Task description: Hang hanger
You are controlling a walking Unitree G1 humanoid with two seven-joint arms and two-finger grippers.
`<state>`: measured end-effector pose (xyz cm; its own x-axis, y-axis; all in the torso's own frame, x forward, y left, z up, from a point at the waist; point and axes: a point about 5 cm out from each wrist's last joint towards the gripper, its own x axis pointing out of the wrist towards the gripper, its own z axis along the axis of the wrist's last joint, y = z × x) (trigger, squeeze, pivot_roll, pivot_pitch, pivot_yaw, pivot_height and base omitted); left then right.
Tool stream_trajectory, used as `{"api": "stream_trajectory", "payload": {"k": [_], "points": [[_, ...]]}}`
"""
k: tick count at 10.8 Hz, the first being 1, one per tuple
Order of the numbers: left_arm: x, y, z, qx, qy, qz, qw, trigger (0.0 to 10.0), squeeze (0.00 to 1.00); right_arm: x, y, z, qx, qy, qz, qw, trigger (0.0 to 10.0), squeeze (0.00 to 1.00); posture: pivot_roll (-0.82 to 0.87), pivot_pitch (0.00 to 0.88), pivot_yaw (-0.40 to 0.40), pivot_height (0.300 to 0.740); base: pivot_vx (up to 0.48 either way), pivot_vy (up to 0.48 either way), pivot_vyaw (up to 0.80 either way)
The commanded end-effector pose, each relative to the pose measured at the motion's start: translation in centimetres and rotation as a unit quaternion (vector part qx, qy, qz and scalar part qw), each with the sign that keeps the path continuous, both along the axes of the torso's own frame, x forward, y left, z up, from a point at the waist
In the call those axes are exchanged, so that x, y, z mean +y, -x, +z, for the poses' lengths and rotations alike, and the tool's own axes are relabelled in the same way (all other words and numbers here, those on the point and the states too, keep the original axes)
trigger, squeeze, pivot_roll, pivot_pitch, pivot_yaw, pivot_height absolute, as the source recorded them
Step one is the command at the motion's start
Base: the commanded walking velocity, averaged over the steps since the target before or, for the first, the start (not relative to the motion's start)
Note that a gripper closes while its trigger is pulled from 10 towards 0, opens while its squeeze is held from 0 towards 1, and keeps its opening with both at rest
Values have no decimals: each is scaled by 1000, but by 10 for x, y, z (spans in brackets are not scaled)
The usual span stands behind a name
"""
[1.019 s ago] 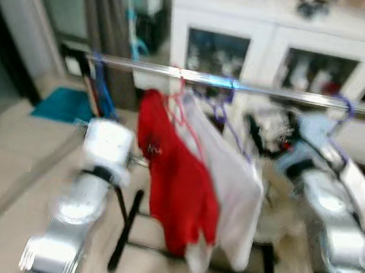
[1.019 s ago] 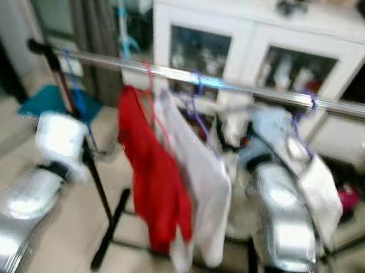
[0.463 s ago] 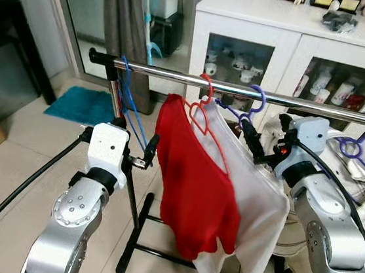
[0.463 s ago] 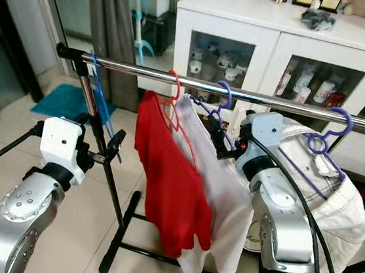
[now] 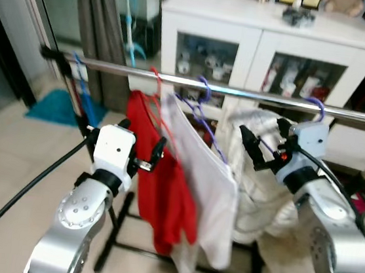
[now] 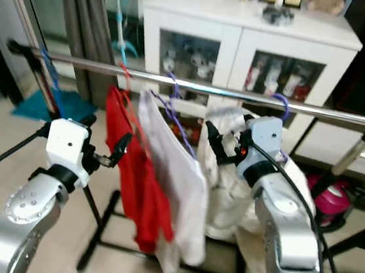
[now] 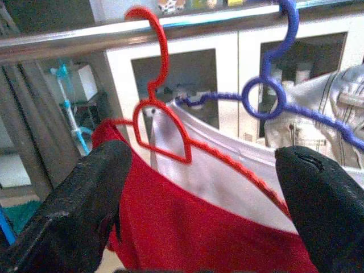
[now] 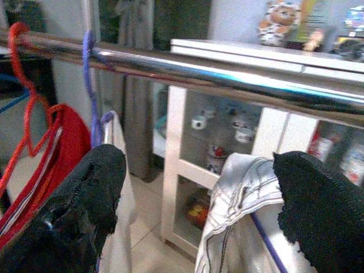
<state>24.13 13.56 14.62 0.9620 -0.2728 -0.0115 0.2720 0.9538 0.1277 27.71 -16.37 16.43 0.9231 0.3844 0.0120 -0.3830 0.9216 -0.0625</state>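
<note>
1. Since the earlier frame: camera shifted, so the whole rack sits lower and further left in the head views; relative to the garments, the right tool (image 5: pixel 265 148) now stands clear of the white shirt (image 5: pixel 207 179), between it and the pale denim garment (image 5: pixel 262 185). All four hangers stay hooked on the rail.
2. Right tool: fingers spread, gripping nothing, just below the rail (image 5: pixel 240 92).
3. Left tool (image 5: pixel 155 158): fingers spread, gripping nothing, close against the red shirt (image 5: pixel 154 186); the wrist view looks straight at the red hanger (image 7: pixel 162 114).
4. Task item, red hanger: hook over the rail, carrying the red shirt. Thin plastic, light, stiff but springy; likely to swing when touched.
5. Purple hanger (image 5: pixel 203 102): beside the red one, carrying the white shirt; same handling.
6. Second purple hanger (image 5: pixel 318 107): further along the rail; it probably carries the denim garment, though blur leaves that unsure.
7. Hold point: the neck just below the hook, or the shoulder bar. Cloth is soft and would slip.
8. Behind: white cabinet (image 5: pixel 267 27) with glass doors.
</note>
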Motion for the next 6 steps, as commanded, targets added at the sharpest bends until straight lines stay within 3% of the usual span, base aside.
{"api": "stream_trajectory", "payload": {"k": [1,3,5,6], "points": [[4,1,1,1,1,-1,1000,10000,0,3,3,5,-7,2,18,1000,10000,0,-34,0,29,740,0,0,0],[-5,12,-1,39,23,-107,993,10000,0,4,19,9,-1,14,98,995,10000,0,-38,0,36,740,0,0,0],[-6,20,-5,37,-39,-204,977,10000,0,-25,17,12,36,38,64,997,10000,0,-50,0,48,740,0,0,0],[-4,21,-3,41,-35,-232,971,10000,0,-33,10,16,43,44,45,997,10000,0,-51,0,51,740,0,0,0]]}}
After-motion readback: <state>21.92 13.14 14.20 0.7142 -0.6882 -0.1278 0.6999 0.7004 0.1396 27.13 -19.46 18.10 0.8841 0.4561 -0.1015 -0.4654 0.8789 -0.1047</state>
